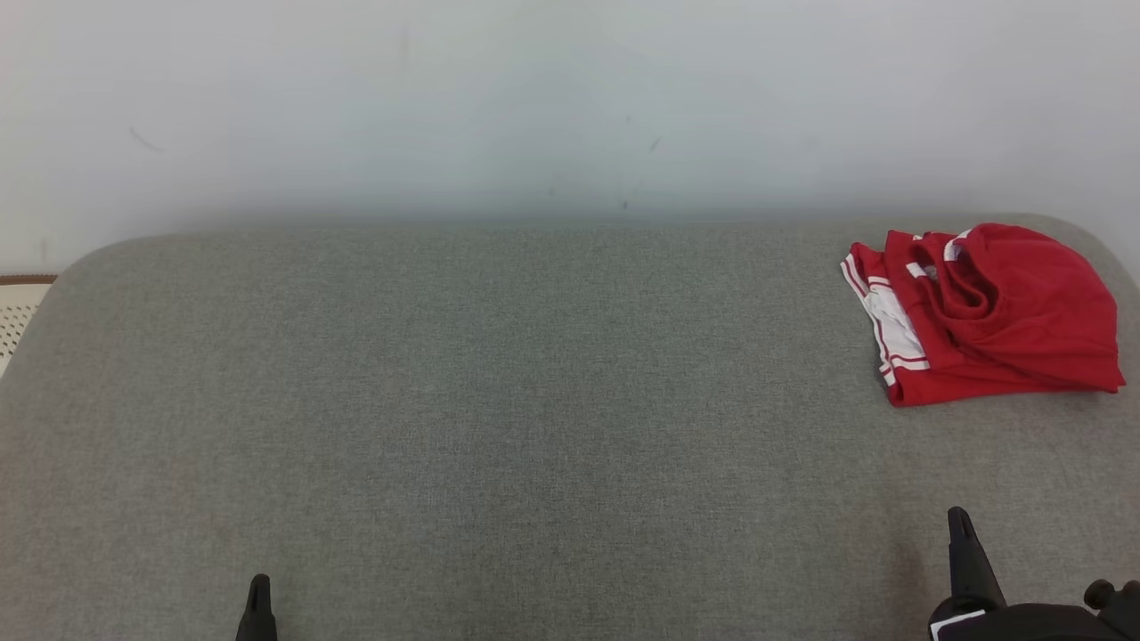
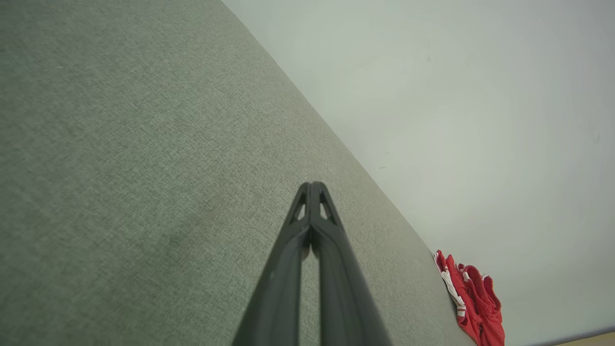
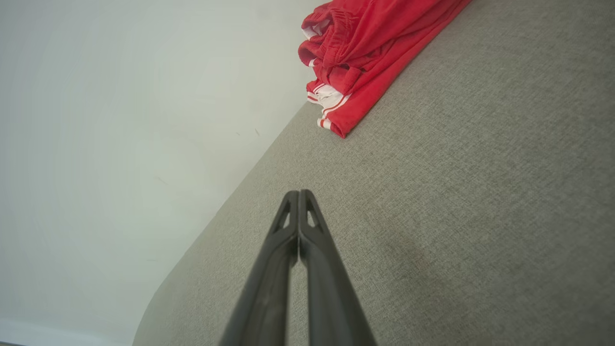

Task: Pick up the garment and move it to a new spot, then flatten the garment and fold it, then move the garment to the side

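The garment [image 1: 989, 312] is a red piece with white stripes, folded into a compact bundle at the far right of the grey fabric surface [image 1: 499, 427]. It also appears small in the left wrist view as the garment [image 2: 473, 298] and large in the right wrist view as the garment [image 3: 365, 53]. My left gripper [image 1: 258, 583] sits at the lower left, shut, far from the cloth; its tips [image 2: 312, 185] meet with nothing between them. My right gripper [image 1: 957, 515] is at the lower right, shut and empty, well short of the bundle; its tips [image 3: 299, 193] touch.
A pale wall [image 1: 570, 107] stands right behind the grey surface's far edge. At the far left, past the rounded corner, a bit of floor or mat [image 1: 18, 312] shows. The surface's right corner curves away just beyond the garment.
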Controlling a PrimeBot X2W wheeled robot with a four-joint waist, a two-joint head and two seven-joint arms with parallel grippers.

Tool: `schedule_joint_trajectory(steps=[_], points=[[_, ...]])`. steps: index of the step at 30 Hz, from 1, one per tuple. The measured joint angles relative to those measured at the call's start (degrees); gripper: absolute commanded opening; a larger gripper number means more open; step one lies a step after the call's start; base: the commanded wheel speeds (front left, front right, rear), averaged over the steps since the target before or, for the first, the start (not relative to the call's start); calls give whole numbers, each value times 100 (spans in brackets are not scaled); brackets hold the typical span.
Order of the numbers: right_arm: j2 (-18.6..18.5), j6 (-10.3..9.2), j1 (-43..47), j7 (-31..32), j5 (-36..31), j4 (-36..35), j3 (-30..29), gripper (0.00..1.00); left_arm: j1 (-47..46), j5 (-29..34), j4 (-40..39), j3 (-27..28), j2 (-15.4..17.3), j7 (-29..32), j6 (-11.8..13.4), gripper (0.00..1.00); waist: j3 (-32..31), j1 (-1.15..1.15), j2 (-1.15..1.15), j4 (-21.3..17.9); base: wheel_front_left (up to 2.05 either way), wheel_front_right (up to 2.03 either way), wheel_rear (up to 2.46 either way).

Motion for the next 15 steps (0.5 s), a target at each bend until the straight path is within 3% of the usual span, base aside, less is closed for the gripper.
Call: schedule_joint_trajectory(steps=[15], points=[[0, 0, -24, 336, 1160, 3, -285, 0, -79, -1094, 144, -27, 3, 199, -146, 0, 0, 0, 0, 40, 0, 0, 0]])
